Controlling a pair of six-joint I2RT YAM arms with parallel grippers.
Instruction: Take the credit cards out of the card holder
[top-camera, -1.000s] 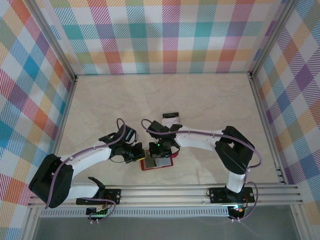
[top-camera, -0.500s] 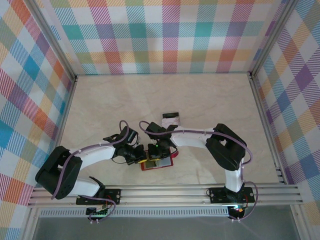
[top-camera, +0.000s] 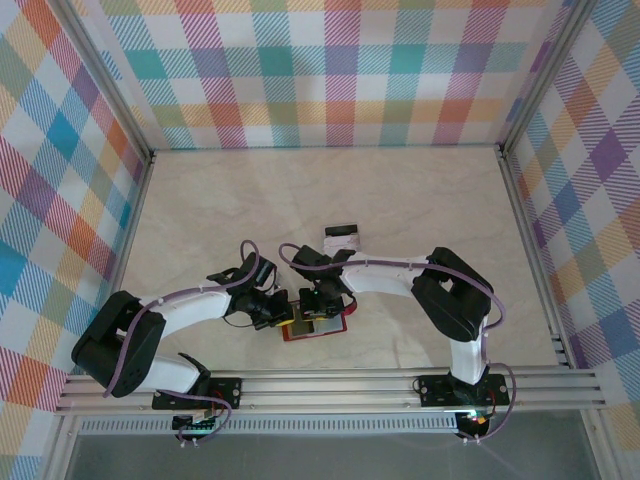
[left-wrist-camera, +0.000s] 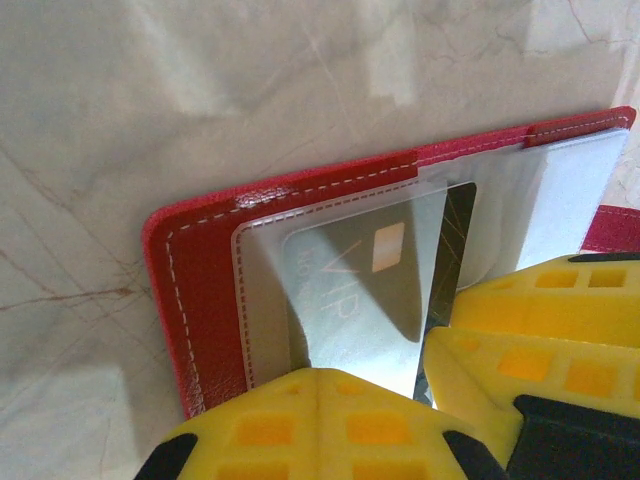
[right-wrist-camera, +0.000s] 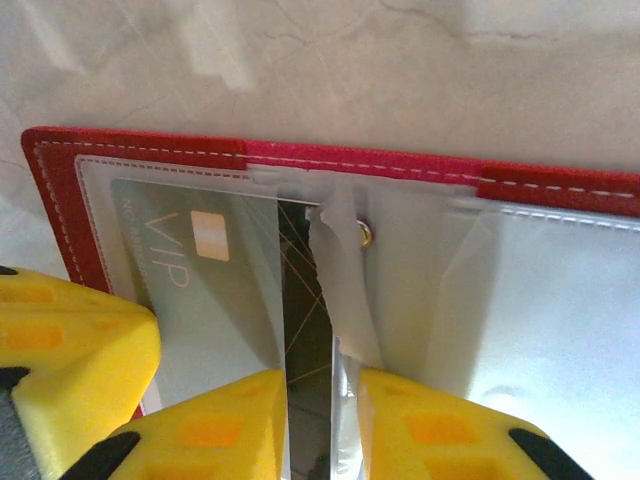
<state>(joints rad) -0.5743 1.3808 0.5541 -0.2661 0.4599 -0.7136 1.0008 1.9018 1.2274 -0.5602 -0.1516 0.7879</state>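
**Card holder** (top-camera: 318, 337): red, opened flat on the table (top-camera: 250, 200) near the front edge, between the two arms. Its long side runs left to right.

**Grey card** (left-wrist-camera: 350, 290): marked VIP, with a gold chip. It sits inside the clear pocket on the holder's left half. Its long axis runs front to back, across the holder's long side. The chip end points at the far stitched edge, and the near end is hidden under yellow pads.

**Dark card** (right-wrist-camera: 305, 300): a narrow strip just beside the grey card, mostly covered.

**Loose card** (top-camera: 343, 238): pale with a dark band, flat on the table beyond the holder and apart from it.

**Left pincer** (left-wrist-camera: 318, 385): closed, tips together, set on the holder's left side. Whether it pinches the grey card cannot be told.

**Right pincer** (right-wrist-camera: 322, 400): jaws a little apart, straddling the clear pocket flap and clamped on nothing visible.

**Status**: judged partly done — one card appears to be out, while the grey card and probably the dark one are left to draw from the pocket.
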